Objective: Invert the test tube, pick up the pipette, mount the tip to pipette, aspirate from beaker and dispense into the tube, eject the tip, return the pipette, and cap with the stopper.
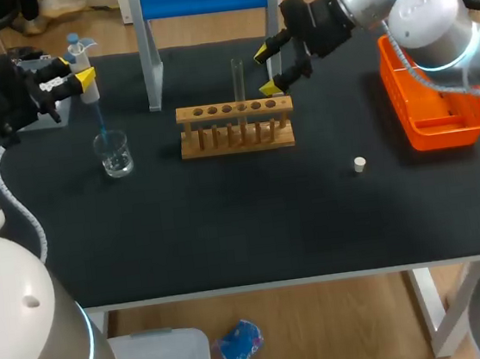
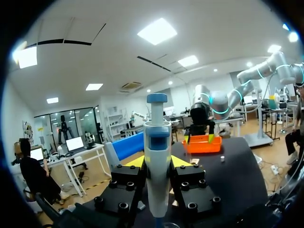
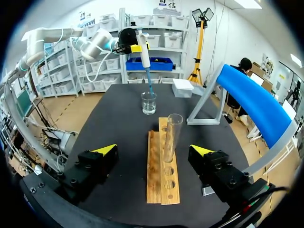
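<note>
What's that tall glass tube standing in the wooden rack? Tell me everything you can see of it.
It is a clear glass test tube, slender, with its open mouth up and no liquid visible inside. It stands upright in one hole of the wooden rack. Only the rack touches it. The right gripper is open, and the tube stands just ahead of its fingers, untouched.
</note>
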Motion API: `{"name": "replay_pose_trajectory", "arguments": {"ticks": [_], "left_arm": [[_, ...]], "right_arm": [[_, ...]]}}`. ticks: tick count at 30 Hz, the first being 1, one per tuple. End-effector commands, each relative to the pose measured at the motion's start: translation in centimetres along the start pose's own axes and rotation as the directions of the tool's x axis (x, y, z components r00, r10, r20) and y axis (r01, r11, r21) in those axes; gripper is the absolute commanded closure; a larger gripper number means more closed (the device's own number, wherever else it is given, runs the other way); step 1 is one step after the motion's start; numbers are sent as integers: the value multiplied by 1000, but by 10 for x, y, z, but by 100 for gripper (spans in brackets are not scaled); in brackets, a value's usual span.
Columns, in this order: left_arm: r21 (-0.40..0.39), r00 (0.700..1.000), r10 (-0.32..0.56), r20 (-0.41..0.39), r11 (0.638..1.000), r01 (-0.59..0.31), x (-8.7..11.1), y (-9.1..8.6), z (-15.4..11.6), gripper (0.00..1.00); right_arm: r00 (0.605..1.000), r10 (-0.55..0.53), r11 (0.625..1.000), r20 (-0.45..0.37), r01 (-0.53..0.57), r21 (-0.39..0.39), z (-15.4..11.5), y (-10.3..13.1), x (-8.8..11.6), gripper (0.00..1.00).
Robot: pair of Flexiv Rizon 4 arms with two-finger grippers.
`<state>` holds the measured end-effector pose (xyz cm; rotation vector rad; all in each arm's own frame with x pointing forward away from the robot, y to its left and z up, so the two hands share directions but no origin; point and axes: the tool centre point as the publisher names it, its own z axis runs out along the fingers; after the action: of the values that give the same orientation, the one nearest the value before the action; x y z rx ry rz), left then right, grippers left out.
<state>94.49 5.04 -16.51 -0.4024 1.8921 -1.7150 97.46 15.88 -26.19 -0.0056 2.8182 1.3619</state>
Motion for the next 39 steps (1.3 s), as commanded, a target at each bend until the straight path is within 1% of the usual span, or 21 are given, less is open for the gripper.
{"name": "replay_pose_trajectory", "arguments": {"ticks": [1, 4, 8, 14, 19, 21, 22, 23, 24, 26, 27, 30, 31, 33, 34, 36, 39], "left_arm": [[-28, 1000, -8, 5, 1000, 8, -1, -14, -2, 100], [-51, 1000, -12, 1, 999, 12, 0, -26, -3, 100], [-58, 1000, -17, -6, 998, 17, 2, -48, -1, 100], [-55, 1000, -23, -10, 998, 23, 5, -87, 3, 100], [-80, 999, 25, -32, 996, -27, 8, -124, 8, 100], [-72, 998, 27, -60, 997, -31, 11, -140, 10, 100], [-77, 997, 42, -66, 996, -47, 12, -148, 12, 100], [-77, 995, 44, -92, 996, -51, 13, -156, 14, 100], [-65, 990, 29, -134, 997, -39, 16, -164, 16, 100], [-70, 986, 74, -149, 994, -85, 21, -178, 24, 100], [-49, 982, 64, -177, 996, -74, 23, -185, 27, 100], [-24, 968, 95, -231, 994, -104, 32, -204, 41, 100], [-8, 961, 89, -262, 995, -94, 35, -208, 46, 100], [0, 951, 116, -288, 993, -121, 42, -215, 57, 100], [10, 943, 114, -314, 993, -117, 46, -217, 62, 100], [21, 929, 128, -349, 991, -128, 53, -219, 75, 100], [48, 910, 123, -397, 992, -114, 60, -222, 95, 100]], "right_arm": [[1000, 0, 1000, -3, 0, 1, -1, 0, 0, 0], [1000, 0, 1000, -3, 0, 1, -1, 0, 0, 0], [1000, 0, 1000, -3, 0, 1, -1, 0, 0, 0], [1000, 0, 1000, -3, 0, 1, -1, 0, 0, 0], [1000, 0, 1000, -3, 0, 1, -1, 0, 0, 0], [1000, 0, 1000, -3, 0, 1, -1, 0, 0, 0], [1000, 0, 1000, -3, 0, 1, -1, 0, 0, 0], [1000, 0, 1000, -3, 0, 1, -1, 0, 0, 0], [1000, 0, 1000, -3, 0, 1, -1, 0, 0, 0], [1000, 0, 1000, -3, 0, 1, -1, 0, 0, 0], [1000, 0, 1000, -3, 0, 1, -1, 0, 0, 0], [1000, 0, 1000, -3, 0, 1, -1, 0, 0, 0], [1000, 0, 1000, -3, 0, 1, -1, 0, 0, 0], [1000, 0, 1000, -3, 0, 1, -1, 0, 0, 0], [1000, 0, 1000, -3, 0, 1, -1, 0, 0, 0], [1000, 0, 1000, -3, 0, 1, -1, 0, 0, 0], [1000, 0, 1000, -3, 0, 1, -1, 0, 0, 0]]}}
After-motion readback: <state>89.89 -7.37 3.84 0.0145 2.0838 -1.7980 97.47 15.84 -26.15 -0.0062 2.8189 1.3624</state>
